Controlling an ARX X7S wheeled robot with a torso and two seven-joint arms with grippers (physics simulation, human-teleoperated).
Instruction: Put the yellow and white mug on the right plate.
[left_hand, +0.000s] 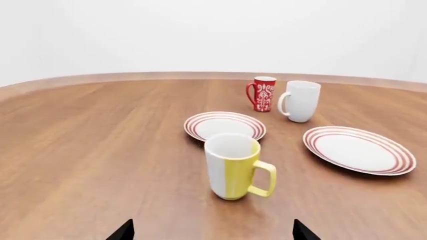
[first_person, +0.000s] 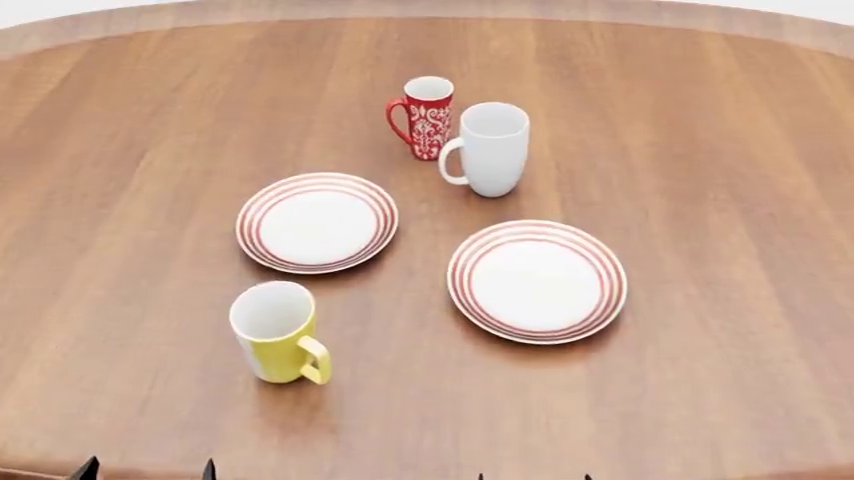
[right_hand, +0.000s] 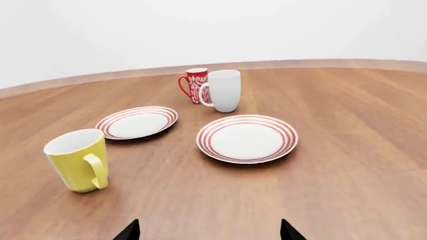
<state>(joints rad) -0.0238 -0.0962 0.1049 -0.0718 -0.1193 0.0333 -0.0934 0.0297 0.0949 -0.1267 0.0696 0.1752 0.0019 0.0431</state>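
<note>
The squat yellow and white mug (first_person: 276, 333), yellow outside with a white interior and a loop handle, stands upright on the round brown wooden bench (first_person: 721, 160), near the robot's edge and on its left side. Its handle points rightward and slightly toward the robot, so the body rather than the loop faces the left arm, which judging by the layout is the nearer one for a grasp. Nothing touches the mug; it is apart from both plates.

The right plate (first_person: 537, 281), flat and white with thin red rings, lies bare to the mug's right and a little farther out. Its twin, the left plate (first_person: 318, 222), sits just beyond the mug. Behind them the tall plain white mug (first_person: 489, 149) and the slim red-and-white patterned mug (first_person: 424, 117) stand close together, clear of the likely carrying path.

Only dark tips of the left claw (left_hand: 212, 231) and the right claw (right_hand: 209, 230) show at the frame edges, spread wide and holding nothing.

The bench is smooth wood grain with a curved rim; beyond it is plain white backdrop.
</note>
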